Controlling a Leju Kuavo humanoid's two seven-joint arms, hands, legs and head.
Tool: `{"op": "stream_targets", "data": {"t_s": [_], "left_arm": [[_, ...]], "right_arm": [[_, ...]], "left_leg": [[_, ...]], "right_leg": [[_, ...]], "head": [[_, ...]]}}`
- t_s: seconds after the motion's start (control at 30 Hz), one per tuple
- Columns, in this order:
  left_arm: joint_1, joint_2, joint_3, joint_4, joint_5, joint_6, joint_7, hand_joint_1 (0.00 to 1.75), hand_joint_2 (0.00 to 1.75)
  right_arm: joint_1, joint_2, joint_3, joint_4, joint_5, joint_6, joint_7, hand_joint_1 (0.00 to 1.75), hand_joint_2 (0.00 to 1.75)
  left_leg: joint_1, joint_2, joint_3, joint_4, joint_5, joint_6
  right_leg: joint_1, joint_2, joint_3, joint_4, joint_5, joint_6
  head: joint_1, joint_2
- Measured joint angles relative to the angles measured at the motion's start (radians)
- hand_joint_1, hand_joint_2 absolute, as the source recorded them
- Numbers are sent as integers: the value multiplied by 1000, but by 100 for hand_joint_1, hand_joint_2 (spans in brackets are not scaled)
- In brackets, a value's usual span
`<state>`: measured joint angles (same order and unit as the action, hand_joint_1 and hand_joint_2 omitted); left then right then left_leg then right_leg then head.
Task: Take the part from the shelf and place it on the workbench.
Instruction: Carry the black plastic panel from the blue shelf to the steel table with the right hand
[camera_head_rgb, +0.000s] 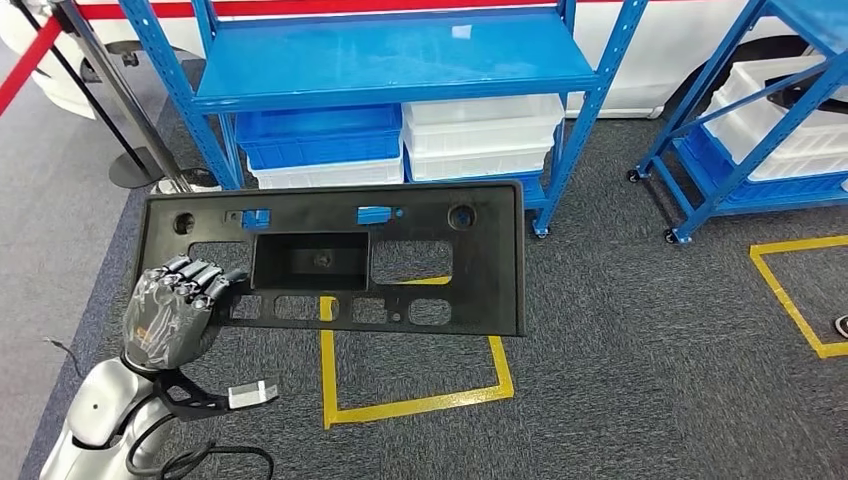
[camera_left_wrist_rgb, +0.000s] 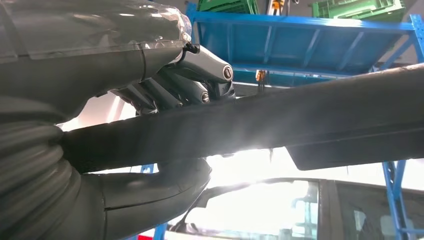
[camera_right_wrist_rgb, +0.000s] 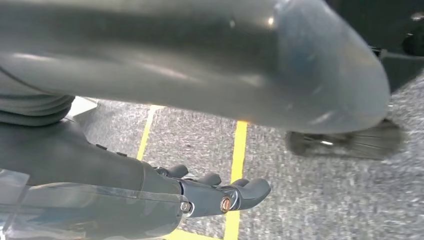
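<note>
**Left hand carries the panel by one end, clear of the shelf**

Start at the left hand (camera_head_rgb: 170, 312): its fingers (camera_head_rgb: 196, 276) curl over the near short end of the part (camera_head_rgb: 400, 210), a long black plastic panel with cut-outs, and the thumb clamps from below. That is a firm pinch at one end alone. From those fingers the panel's long axis runs straight out across the robot's front, away towards its right, roughly level, hanging over the grey carpet and the yellow floor marking (camera_head_rgb: 420, 400). The blue shelf (camera_head_rgb: 390, 60) stands beyond the panel's far edge, well apart from the fingers.

The right hand (camera_right_wrist_rgb: 210, 195) hangs low over the carpet, fingers loosely curled and holding nothing, so the left is the only hand in play.

The left wrist view shows the panel edge-on, squeezed between fingers and thumb; the head view gives its full length instead. No workbench is visible, so I judge a turn comes first, with the free end prone to sag or swing.
</note>
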<state>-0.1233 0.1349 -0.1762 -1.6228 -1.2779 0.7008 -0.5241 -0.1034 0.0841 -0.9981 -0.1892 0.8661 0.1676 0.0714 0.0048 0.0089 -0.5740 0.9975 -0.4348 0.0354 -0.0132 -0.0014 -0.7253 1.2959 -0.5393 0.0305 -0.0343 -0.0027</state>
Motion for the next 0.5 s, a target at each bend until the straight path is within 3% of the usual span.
{"op": "stream_targets", "data": {"t_s": [0.03,0.07,0.13,0.17,0.2,0.27,0.3,0.33,0.37,0.43,0.47,0.5], "left_arm": [[2,0,0,0,0,0,0,175,175],[4,-1,0,0,0,0,1,175,175],[6,-2,0,-2,0,0,6,175,175],[7,-2,-1,-3,0,0,11,175,175],[8,-3,-1,-4,-1,0,17,175,175],[10,-3,-3,-5,-2,1,34,175,175],[11,-2,-4,-5,-2,1,41,175,175],[13,0,-6,-5,-3,1,47,175,175],[14,2,-7,-5,-3,1,52,175,175],[15,6,-9,-5,-3,1,60,175,175],[16,8,-11,-5,-3,1,63,175,175],[17,9,-12,-5,-3,1,65,175,175]], "right_arm": [[0,-1,-2,0,-2,2,-3,0,0],[0,-2,-4,0,-4,5,-6,0,0],[0,-5,-6,0,-7,7,-11,0,0],[1,-6,-7,0,-8,7,-13,0,0],[2,-6,-8,0,-8,8,-15,0,0],[6,-7,-11,0,-10,11,-18,0,0],[7,-6,-12,1,-10,13,-18,0,0],[8,-6,-13,1,-10,15,-18,0,0],[10,-6,-14,1,-10,18,-18,0,0],[14,-6,-14,1,-10,26,-19,0,0],[15,-7,-14,1,-10,29,-19,0,0],[16,-7,-14,1,-10,31,-20,0,0]], "left_leg": [[-1,0,-18,4,10,-2],[-2,0,-32,8,19,-4],[-5,0,-53,15,35,-11],[-5,1,-58,15,44,-16],[-4,2,-62,13,53,-22],[-2,1,-68,8,68,-34],[-2,0,-75,15,56,-40],[-1,-1,-86,38,25,-45],[1,-2,-100,82,-23,-49],[4,-2,-127,205,-117,-55],[5,-2,-131,256,-136,-58],[6,-2,-122,279,-132,-60]], "right_leg": [[0,0,30,-15,29,-3],[2,1,77,-63,50,-9],[8,2,185,-207,39,-24],[13,3,221,-262,26,-30],[17,3,236,-294,16,-35],[16,0,228,-307,32,-47],[13,-2,220,-311,43,-55],[10,-5,210,-314,55,-63],[9,-7,198,-314,65,-69],[11,-9,169,-307,84,-76],[11,-9,153,-302,93,-76],[11,-9,135,-296,102,-75]], "head": [[0,0],[0,0],[0,0],[0,0],[0,0],[0,0],[0,0],[0,0],[0,0],[0,0],[0,0],[0,0]]}}
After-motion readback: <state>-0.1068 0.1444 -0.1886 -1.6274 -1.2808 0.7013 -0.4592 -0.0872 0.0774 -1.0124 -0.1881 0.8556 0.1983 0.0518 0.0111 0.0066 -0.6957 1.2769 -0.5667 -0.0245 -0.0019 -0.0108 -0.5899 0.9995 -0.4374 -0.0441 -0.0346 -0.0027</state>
